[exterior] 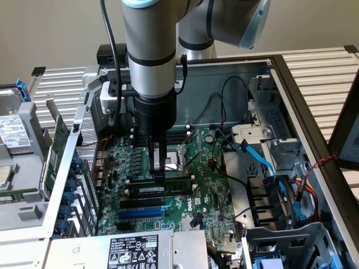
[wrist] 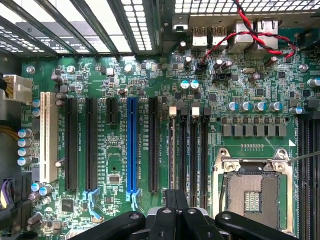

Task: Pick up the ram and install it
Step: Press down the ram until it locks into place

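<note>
Black gripper (wrist: 176, 212) fingers stood closed together, holding nothing, their tips pressing down on the ram (exterior: 162, 183), a long thin green circuit-board stick standing edge-up directly beneath them in a black memory slot of the green motherboard (exterior: 210, 193). Seating looked nearly done; whether it latched fully, I couldn't tell.

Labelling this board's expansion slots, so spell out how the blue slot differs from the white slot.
The blue slot has black slots on both sides; the white slot sits at the end of the row. The blue slot ends in a light-blue latch; the white slot shows none. Both are long, empty and parallel on the green motherboard.
</note>
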You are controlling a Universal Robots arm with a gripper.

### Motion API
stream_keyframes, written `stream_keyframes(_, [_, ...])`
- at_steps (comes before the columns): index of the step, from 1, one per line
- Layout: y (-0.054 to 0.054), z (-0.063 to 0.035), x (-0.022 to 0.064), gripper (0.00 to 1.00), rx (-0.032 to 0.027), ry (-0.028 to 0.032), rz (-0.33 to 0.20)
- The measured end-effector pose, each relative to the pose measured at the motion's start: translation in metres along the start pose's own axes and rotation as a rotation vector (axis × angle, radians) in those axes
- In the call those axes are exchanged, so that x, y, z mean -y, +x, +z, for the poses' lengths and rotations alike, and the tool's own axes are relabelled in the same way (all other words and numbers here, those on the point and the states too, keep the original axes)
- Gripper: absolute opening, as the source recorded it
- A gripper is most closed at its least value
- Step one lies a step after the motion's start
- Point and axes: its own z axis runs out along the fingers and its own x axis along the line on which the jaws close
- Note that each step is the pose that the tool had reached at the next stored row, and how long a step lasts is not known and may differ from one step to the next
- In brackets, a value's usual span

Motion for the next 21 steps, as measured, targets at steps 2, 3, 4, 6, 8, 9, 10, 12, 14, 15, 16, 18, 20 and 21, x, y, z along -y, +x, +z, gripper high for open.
stream_keyframes(2, [0.0, 0.0001, 0.0, 0.11, 0.0003, 0.0002, 0.0])
stream_keyframes(3, [0.0, 0.0001, 0.0, 0.11, 0.0002, 0.0001, 0.0])
stream_keyframes(4, [0.0, 0.0001, 0.0, 0.11, 0.0002, 0.0001, 0.0])
stream_keyframes(6, [0.0, 0.0001, 0.0, 0.11, 0.0002, 0.0002, 0.0])
stream_keyframes(8, [0.0004, 0.0002, 0.0, 0.11, 0.0002, 0.0002, 0.0])
stream_keyframes(9, [0.0006, 0.0002, 0.0, 0.11, 0.0002, 0.0002, 0.0])
stream_keyframes(10, [0.0007, 0.0002, 0.0, 0.11, 0.0003, 0.0002, 0.0])
stream_keyframes(12, [0.001, 0.0002, 0.0001, 0.11, 0.0002, 0.0002, 0.0])
stream_keyframes(14, [0.0016, 0.0002, 0.0001, 0.11, 0.0002, 0.0002, 0.0])
stream_keyframes(15, [0.0019, 0.0002, 0.0001, 0.11, 0.0002, 0.0001, 0.0])
stream_keyframes(16, [0.0019, 0.0002, 0.0001, 0.11, 0.0003, 0.0001, 0.0])
stream_keyframes(18, [0.0019, 0.0002, 0.0001, 0.11, 0.0002, 0.0002, 0.0])
stream_keyframes(20, [0.002, 0.0004, 0.0, 0.11, 0.0001, 0.0002, 0.0])
stream_keyframes(21, [0.002, 0.0006, -0.0002, 0.11, 0.0003, 0.0003, 0.0])
